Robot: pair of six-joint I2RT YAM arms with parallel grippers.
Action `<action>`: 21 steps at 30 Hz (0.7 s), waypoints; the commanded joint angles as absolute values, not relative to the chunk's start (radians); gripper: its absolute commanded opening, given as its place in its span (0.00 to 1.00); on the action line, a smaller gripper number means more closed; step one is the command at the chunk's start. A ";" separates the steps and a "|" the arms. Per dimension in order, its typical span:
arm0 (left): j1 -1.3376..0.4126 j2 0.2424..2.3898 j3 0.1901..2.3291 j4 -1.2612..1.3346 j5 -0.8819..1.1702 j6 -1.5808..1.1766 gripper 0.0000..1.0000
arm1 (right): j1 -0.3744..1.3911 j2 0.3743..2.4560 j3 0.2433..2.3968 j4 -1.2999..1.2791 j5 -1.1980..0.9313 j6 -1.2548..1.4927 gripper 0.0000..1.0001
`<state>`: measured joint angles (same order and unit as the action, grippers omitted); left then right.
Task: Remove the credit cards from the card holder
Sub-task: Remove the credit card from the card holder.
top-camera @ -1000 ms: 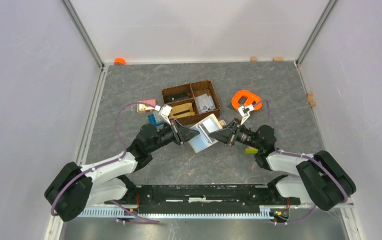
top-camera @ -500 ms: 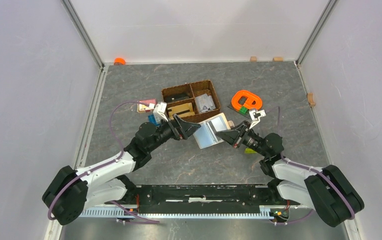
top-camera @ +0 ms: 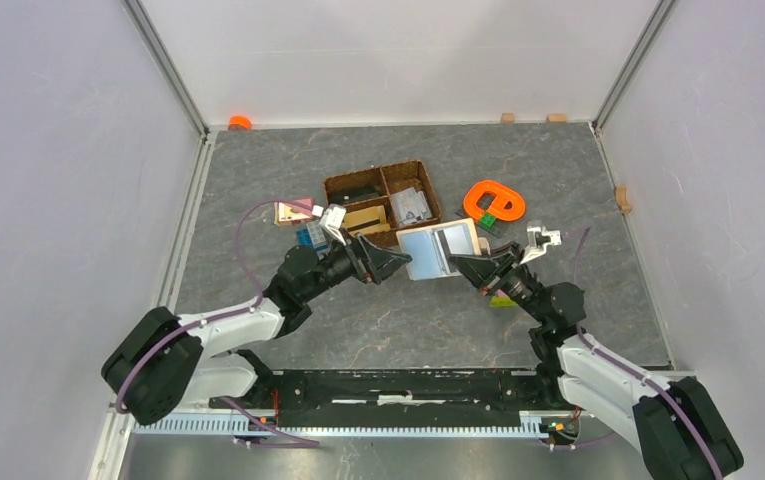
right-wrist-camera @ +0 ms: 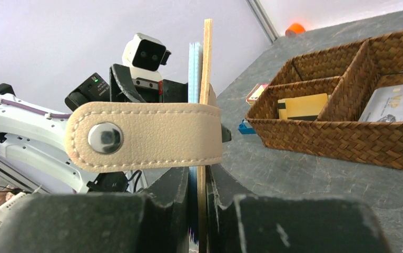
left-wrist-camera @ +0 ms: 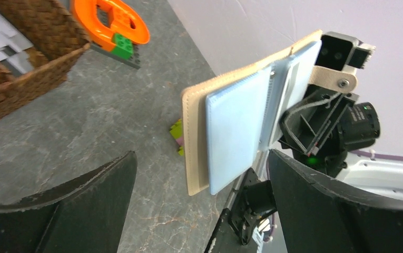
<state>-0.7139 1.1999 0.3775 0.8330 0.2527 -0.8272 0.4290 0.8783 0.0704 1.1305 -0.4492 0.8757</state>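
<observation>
The card holder (top-camera: 438,251) is a beige folding wallet with a pale blue inside, held up above the table's middle. My right gripper (top-camera: 470,266) is shut on its right edge. In the right wrist view the fingers (right-wrist-camera: 175,195) pinch the card holder (right-wrist-camera: 146,137) edge-on, its snap tab lying across the front. My left gripper (top-camera: 390,264) stands open just left of it and does not touch it. In the left wrist view the card holder (left-wrist-camera: 241,126) hangs beyond the spread gripper (left-wrist-camera: 202,158), blue pockets facing me. Whether credit cards sit inside is hidden. A yellow card (right-wrist-camera: 302,105) and a white card (right-wrist-camera: 394,103) lie in the basket.
A brown woven divided basket (top-camera: 428,196) stands just behind the card holder. An orange toy piece (top-camera: 493,200) lies to its right, and a green block (top-camera: 503,299) lies under my right arm. Small pink (top-camera: 293,211) and blue (top-camera: 308,237) items lie left of the basket.
My left gripper has opened and let go of the card holder. My right gripper has carried the holder to the right and farther back, and it now stands more level.
</observation>
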 commanded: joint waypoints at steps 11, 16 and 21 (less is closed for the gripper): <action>-0.724 1.331 0.402 1.111 0.419 -0.894 1.00 | 0.425 0.853 0.045 1.264 -0.437 0.905 0.14; -0.726 1.402 0.421 1.175 0.454 -0.926 0.94 | 0.425 0.894 0.043 1.323 -0.459 0.944 0.13; -0.730 1.483 0.434 1.409 0.548 -1.014 0.73 | 0.425 0.972 0.049 1.390 -0.489 0.983 0.11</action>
